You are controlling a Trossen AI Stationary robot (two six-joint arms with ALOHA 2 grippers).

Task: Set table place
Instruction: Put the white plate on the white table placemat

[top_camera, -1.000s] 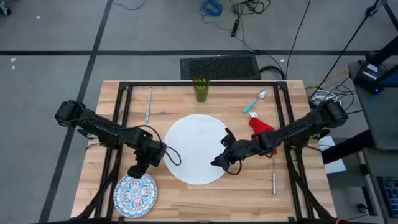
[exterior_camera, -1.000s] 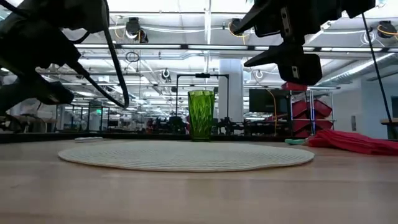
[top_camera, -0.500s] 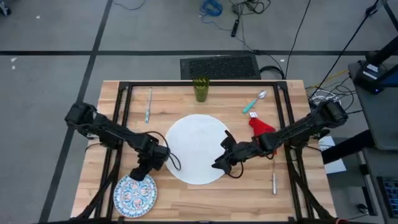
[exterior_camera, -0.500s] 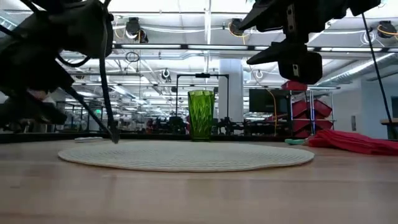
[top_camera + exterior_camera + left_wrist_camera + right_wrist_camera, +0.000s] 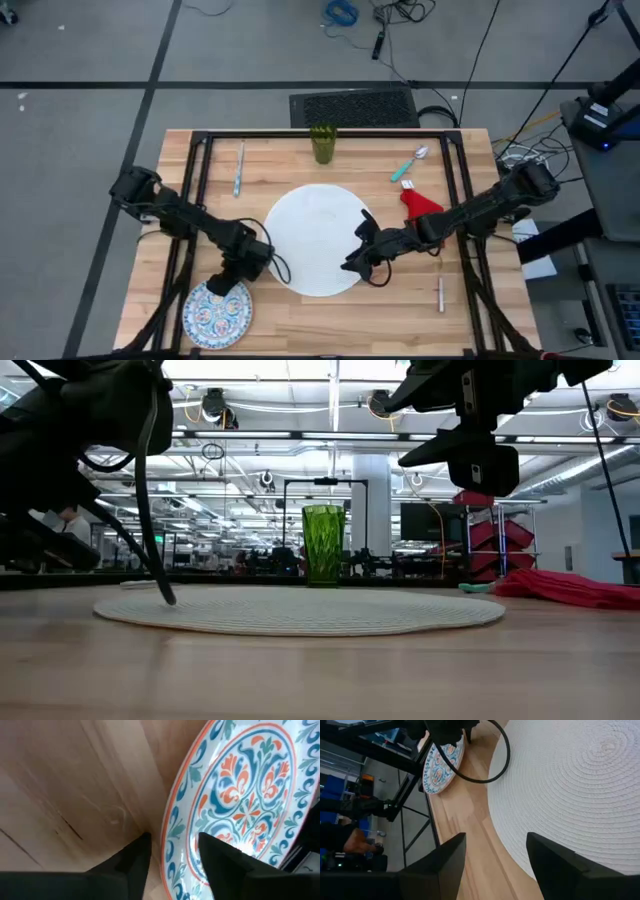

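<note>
The large white round placemat [image 5: 318, 240] lies flat at the table's middle. The blue-and-red patterned plate [image 5: 217, 315] lies near the front left corner. My left gripper [image 5: 172, 851] is open and low over the patterned plate's far rim [image 5: 167, 840], with one finger outside the rim and one over the plate. My right gripper [image 5: 350, 265] hangs open above the white placemat's near right part [image 5: 560, 785]. The green tumbler [image 5: 322, 143] stands upright at the far edge. The red napkin [image 5: 420, 203] and the teal-handled spoon [image 5: 408, 165] lie at the right. My left gripper has its fingers [image 5: 132, 862] on either side of the patterned plate's far rim, coming from above and slanting toward the near edge. I cannot tell whether they touch the plate, which lies flat on the table.
A long utensil [image 5: 238, 168] lies at the far left, and a small silver piece of cutlery [image 5: 440, 294] near the front right. The black frame rail [image 5: 196, 180] runs along the tabletop's sides. Bare wood [image 5: 330, 320] shows along the near edge between the patterned plate and the silver cutlery.
My left gripper has moved down and toward the table's near edge, closing in on the patterned plate's far rim. The plate has stayed where it was.
</note>
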